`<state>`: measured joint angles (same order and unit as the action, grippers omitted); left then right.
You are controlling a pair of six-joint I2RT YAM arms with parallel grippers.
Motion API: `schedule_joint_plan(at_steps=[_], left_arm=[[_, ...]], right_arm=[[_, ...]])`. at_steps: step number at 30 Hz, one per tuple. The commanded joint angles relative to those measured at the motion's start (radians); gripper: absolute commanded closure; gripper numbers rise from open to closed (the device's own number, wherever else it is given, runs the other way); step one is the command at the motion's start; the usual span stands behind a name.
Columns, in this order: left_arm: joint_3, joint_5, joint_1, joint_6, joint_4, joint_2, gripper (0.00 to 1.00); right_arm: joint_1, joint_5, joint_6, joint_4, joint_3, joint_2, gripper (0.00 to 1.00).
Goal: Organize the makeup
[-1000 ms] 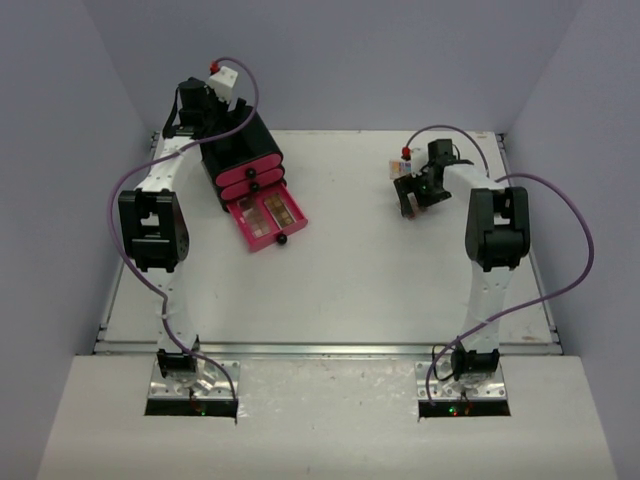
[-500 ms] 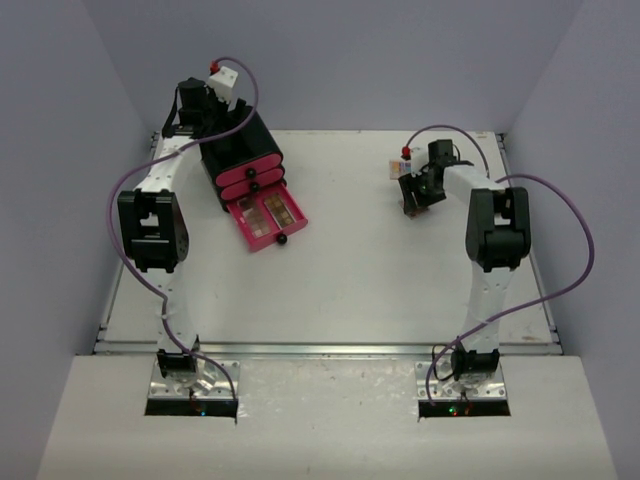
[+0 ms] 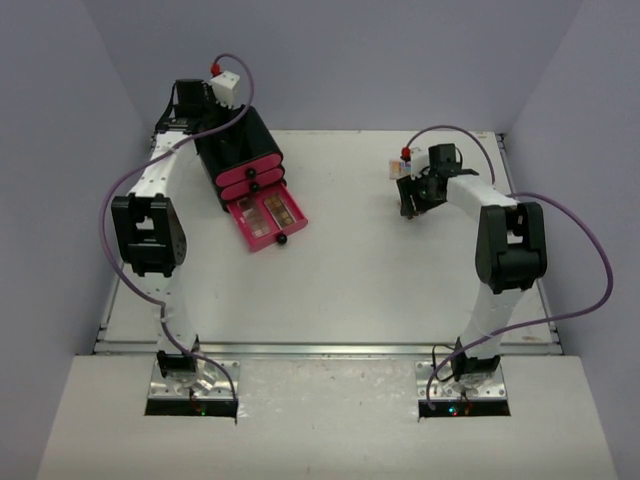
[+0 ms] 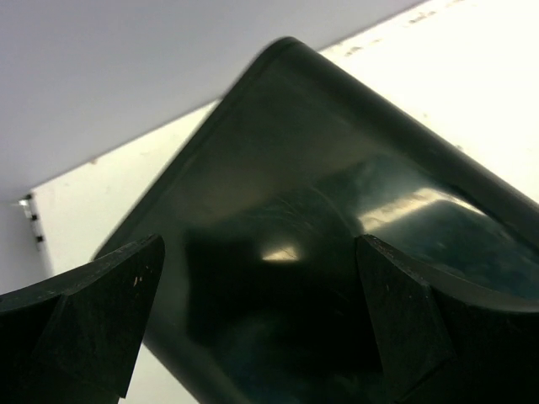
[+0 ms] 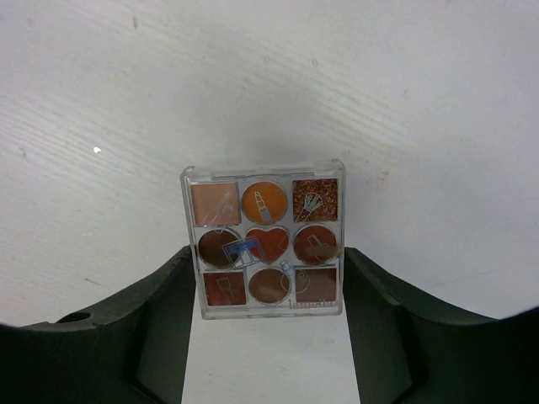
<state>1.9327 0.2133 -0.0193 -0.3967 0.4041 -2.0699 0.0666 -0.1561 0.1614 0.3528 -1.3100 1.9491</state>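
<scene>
A clear square palette [image 5: 263, 240] with nine brown, orange and tan swatches is held just above the white table between my right gripper's [image 5: 269, 278] fingers [image 5: 160, 324], which stand against both of its side edges. In the top view my right gripper [image 3: 411, 196] is low over the table at the back right and hides the palette. Two tan and pink palettes [image 3: 266, 212] lie in the open pink drawer [image 3: 290, 226]. My left gripper [image 4: 257, 324] is open, close above the glossy black top of the chest [image 4: 337, 219]. In the top view it [image 3: 188, 100] is over the back of the chest [image 3: 238, 148].
The black chest with pink drawer fronts stands at the back left, its bottom drawer pulled out toward the table's middle. Grey walls close in the back and both sides. The table's metal front edge [image 3: 330, 349] runs near the arm bases.
My right arm's elbow has swung to the right and the wrist has turned, while the gripper stays low at the same spot. My left gripper has shifted slightly right over the back of the chest.
</scene>
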Motion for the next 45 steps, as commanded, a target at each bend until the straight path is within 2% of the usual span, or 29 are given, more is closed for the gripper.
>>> schedule_joint_plan(at_steps=[1, 4, 10, 18, 21, 25, 30, 35, 41, 45], left_arm=[[0.009, 0.153, 0.007, 0.067, 0.057, 0.111, 0.04], [-0.003, 0.22, 0.009, 0.085, 0.062, 0.155, 0.04], [-0.022, 0.268, 0.01, 0.087, 0.08, 0.209, 0.04], [-0.064, 0.175, 0.009, 0.044, 0.062, 0.226, 0.04], [-0.069, 0.157, 0.009, 0.044, 0.048, 0.215, 0.04], [-0.063, 0.1, 0.009, 0.035, 0.036, 0.191, 0.04], [-0.077, 0.024, 0.009, 0.023, 0.02, 0.156, 0.04], [-0.09, -0.017, 0.006, 0.022, -0.007, 0.131, 0.04], [-0.103, -0.073, 0.002, 0.016, -0.036, 0.101, 0.04], [-0.105, -0.073, -0.002, 0.018, -0.041, 0.089, 0.04]], right_arm=[[0.027, 0.004, 0.006, -0.074, 0.008, -0.078, 0.81], [0.044, -0.008, 0.005, -0.078, 0.004, -0.093, 0.81], [0.073, -0.022, -0.006, -0.086, 0.004, -0.136, 0.81], [0.2, 0.015, -0.039, -0.024, -0.083, -0.151, 0.81], [0.258, 0.004, -0.089, -0.026, -0.112, -0.15, 0.8], [0.348, -0.01, -0.236, -0.035, -0.171, -0.133, 0.8], [0.478, 0.015, -0.375, -0.068, -0.27, -0.066, 0.8], [0.604, 0.098, -0.413, -0.13, -0.368, 0.039, 0.8], [0.739, 0.152, -0.457, -0.077, -0.625, 0.249, 0.8], [0.775, 0.218, -0.493, -0.106, -0.637, 0.299, 0.81]])
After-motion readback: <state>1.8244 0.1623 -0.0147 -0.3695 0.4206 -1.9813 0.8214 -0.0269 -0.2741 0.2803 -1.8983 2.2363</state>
